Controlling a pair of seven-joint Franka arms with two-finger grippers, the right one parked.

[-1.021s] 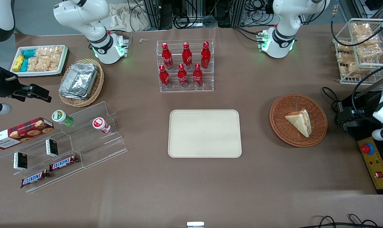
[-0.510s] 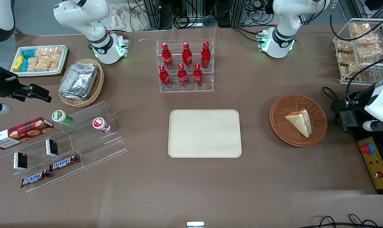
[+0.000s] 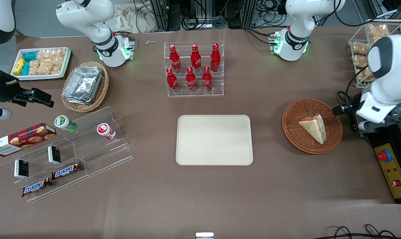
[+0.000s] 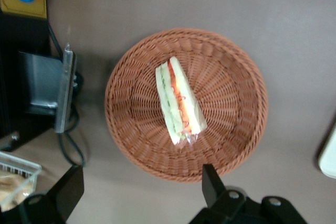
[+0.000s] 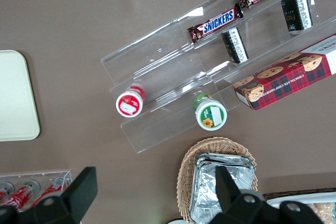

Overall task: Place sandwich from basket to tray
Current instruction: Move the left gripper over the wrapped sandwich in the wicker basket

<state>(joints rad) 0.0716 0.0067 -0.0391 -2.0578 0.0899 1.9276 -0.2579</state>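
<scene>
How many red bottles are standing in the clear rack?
6: three red bottles on the upper step, three on the lower step nearer the front camera, none visibly hidden. The gripper hovers open above the basket.

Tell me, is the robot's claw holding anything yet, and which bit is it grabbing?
Nothing is held. The gripper is open, up above the basket. The sandwich lies in the basket, untouched.

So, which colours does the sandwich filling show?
Red and green between white bread on the sandwich, clearest in the left wrist view.
</scene>
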